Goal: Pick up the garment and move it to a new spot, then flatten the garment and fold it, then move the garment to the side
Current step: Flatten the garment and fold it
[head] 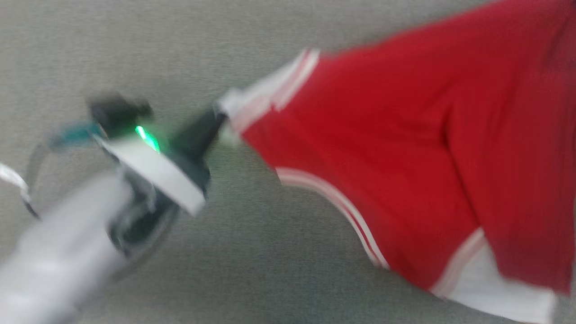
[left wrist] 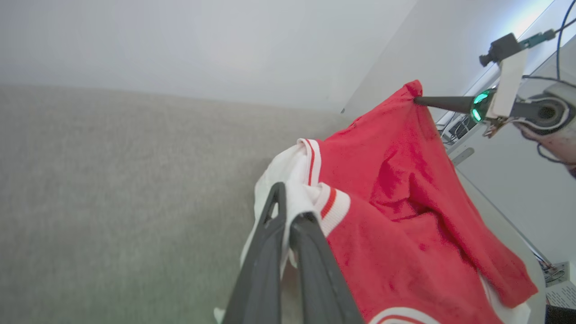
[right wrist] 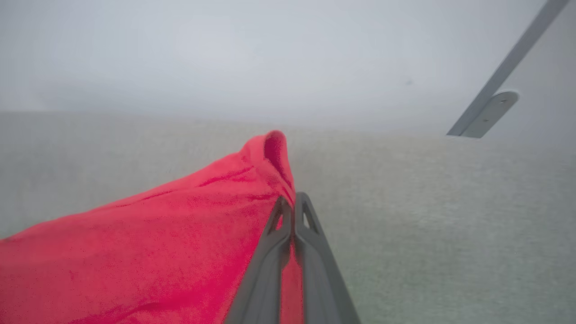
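Left arm: the pale forearm [head: 58,256] comes in from the lower left of the head view and slants up toward the middle. A green light [head: 147,137] glows at the wrist. It is all blurred.
Left gripper [left wrist: 291,204]: the two dark fingers are clamped tight on the bunched cuff of a white sleeve [left wrist: 288,173].
Right arm: in the left wrist view it reaches in roughly level from the right edge, with its long fingers aimed at the cloth.
Right gripper [right wrist: 293,200]: the fingers are pressed together with a red fold nipped between them. A small peak of cloth stands up just past the tips.
Garment [head: 382,148], place: it is strung between the two grippers over the grey felt-like surface [head: 270,270]. I cannot tell whether its lowest edge touches that surface.
Garment, long axis: in the head view it runs from the left gripper at mid-left out toward the upper right, widening as it goes. The cloth sags between the two holds.
Trim: a red-and-white striped band [head: 333,198] curves along the lower edge.
Other sleeve [head: 495,288]: it is white and hangs at the lower right of the head view.
Backdrop: a pale wall [left wrist: 202,40] and a grey bar with a bracket [right wrist: 490,112].
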You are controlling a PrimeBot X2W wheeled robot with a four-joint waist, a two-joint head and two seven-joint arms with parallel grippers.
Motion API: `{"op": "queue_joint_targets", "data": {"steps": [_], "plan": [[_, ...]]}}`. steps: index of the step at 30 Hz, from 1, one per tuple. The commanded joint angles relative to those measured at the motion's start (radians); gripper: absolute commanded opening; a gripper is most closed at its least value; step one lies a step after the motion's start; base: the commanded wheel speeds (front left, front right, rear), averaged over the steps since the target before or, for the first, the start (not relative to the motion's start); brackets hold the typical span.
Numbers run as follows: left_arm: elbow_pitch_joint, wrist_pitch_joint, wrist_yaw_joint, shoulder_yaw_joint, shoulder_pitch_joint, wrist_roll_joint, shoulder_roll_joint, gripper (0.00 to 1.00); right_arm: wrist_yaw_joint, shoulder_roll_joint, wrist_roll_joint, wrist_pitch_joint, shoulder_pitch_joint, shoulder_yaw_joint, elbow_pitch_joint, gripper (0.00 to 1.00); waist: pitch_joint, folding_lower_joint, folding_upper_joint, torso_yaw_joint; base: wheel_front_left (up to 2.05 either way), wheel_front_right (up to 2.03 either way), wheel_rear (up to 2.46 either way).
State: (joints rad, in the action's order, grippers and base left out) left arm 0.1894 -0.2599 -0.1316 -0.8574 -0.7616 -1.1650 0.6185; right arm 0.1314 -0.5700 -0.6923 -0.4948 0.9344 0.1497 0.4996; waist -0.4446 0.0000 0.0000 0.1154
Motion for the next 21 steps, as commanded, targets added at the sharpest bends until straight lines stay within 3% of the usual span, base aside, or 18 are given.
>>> {"op": "queue_joint_targets", "data": {"steps": [1, 4, 9, 16, 21], "plan": [[-0.002, 0.003, 0.003, 0.009, -0.035, -0.024, 0.006, 0.0, -0.001, 0.015, 0.009, 0.017, 0.026, -0.013, 0.011, 0.0, -0.014, 0.0, 0.0, -0.017, 0.0, 0.0, 0.0], [0.025, 0.035, 0.003, 0.033, -0.188, -0.12, 0.033, 0.0, -0.001, 0.069, 0.056, 0.088, 0.136, -0.081, 0.074, 0.0, -0.051, 0.0, 0.0, -0.049, 0.0, 0.0, 0.0], [0.148, 0.093, 0.003, 0.091, -0.466, -0.226, 0.023, 0.0, -0.001, 0.121, 0.143, 0.199, 0.335, -0.145, 0.156, 0.0, -0.106, 0.0, 0.0, -0.086, 0.0, 0.0, 0.0], [0.351, 0.074, 0.003, 0.157, -0.824, -0.221, 0.013, 0.0, -0.002, 0.153, 0.252, 0.354, 0.573, -0.22, 0.273, 0.0, -0.133, 0.0, 0.0, -0.132, 0.0, 0.0, 0.0], [0.404, 0.054, 0.003, 0.159, -0.929, -0.249, -0.001, 0.0, -0.003, 0.152, 0.284, 0.405, 0.628, -0.237, 0.346, 0.0, -0.119, 0.0, 0.0, -0.138, 0.0, 0.0, 0.0]]}}
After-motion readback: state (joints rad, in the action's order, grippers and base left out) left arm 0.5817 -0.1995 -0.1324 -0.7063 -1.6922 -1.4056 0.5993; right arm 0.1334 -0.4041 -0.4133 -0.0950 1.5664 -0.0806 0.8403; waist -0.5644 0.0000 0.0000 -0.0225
